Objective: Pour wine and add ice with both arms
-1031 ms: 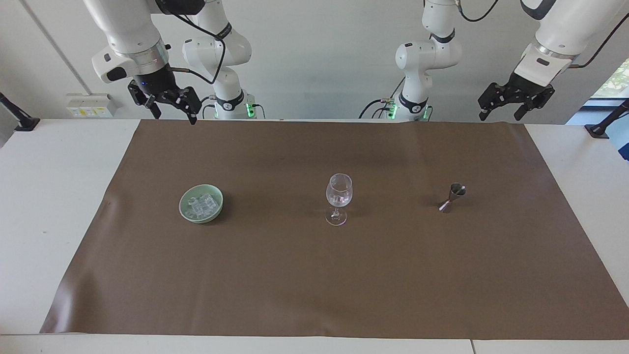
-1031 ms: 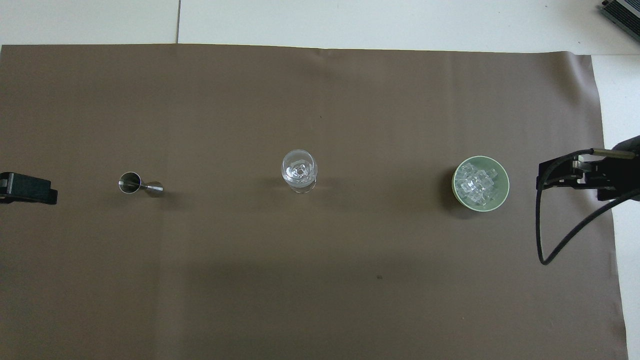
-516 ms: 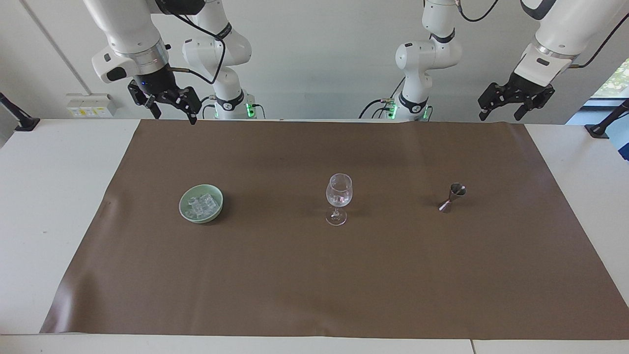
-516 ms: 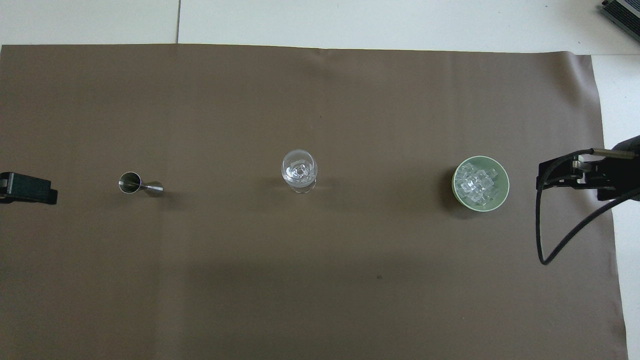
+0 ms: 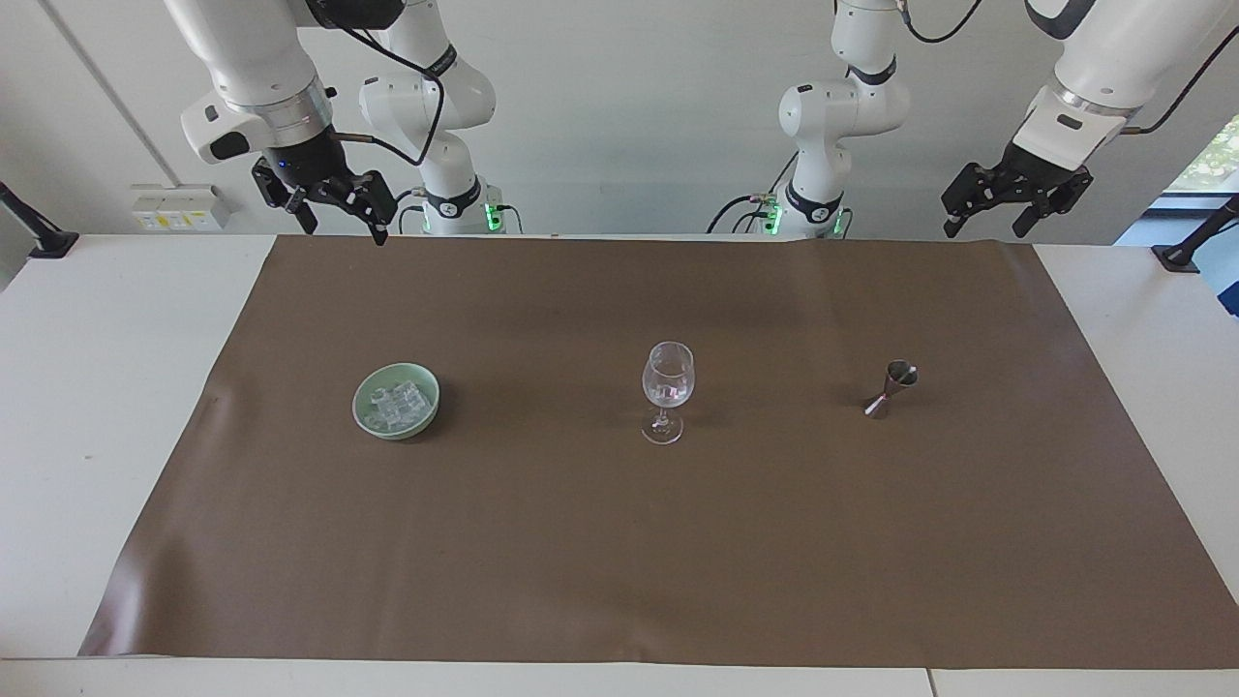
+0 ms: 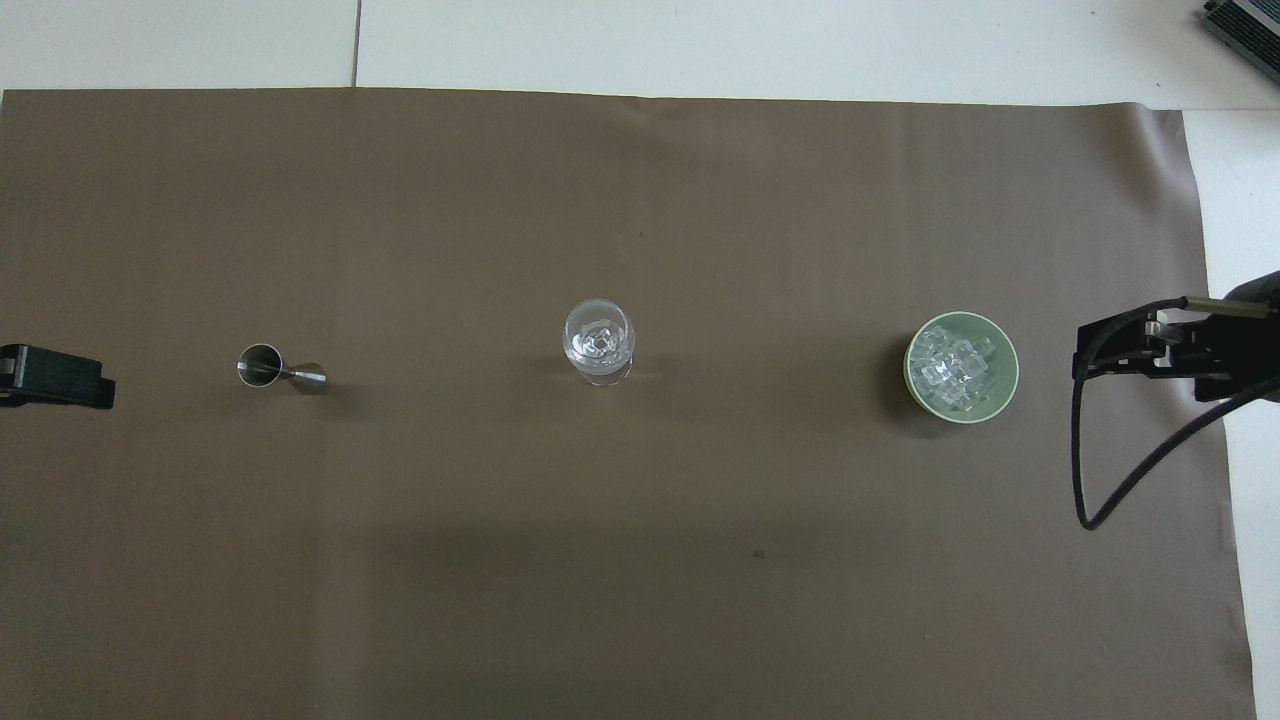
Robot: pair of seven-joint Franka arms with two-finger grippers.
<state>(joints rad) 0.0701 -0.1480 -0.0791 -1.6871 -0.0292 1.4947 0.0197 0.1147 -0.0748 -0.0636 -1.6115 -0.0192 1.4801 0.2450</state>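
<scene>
Three vessels stand in a row across the brown mat [image 5: 619, 542] on the white table [image 5: 106, 387]: a green bowl [image 5: 396, 400] toward the right arm's end, a stemmed wine glass [image 5: 667, 391] at the middle, and a small steel jigger [image 5: 891, 388] toward the left arm's end. In the facing view the bowl sits at nine o'clock from the glass and the jigger at three o'clock. The ice [image 6: 955, 366] is heaped in the bowl as clear cubes. From overhead the jigger's upper cup is visible from above, though whether it holds liquid cannot be told. The facing view shows both arms raised over the robots' edge of the mat: the right claw [image 5: 337, 208] hangs at eleven o'clock from the bowl, its fingers released and empty, and the left claw [image 5: 1007, 203] hangs at one o'clock from the jigger, likewise spread and holding nothing. Overhead, only a black tip of the left claw [image 6: 55, 376] and part of the right claw [image 6: 1150, 345] with its looping cable [image 6: 1130, 470] enter at the edges.
</scene>
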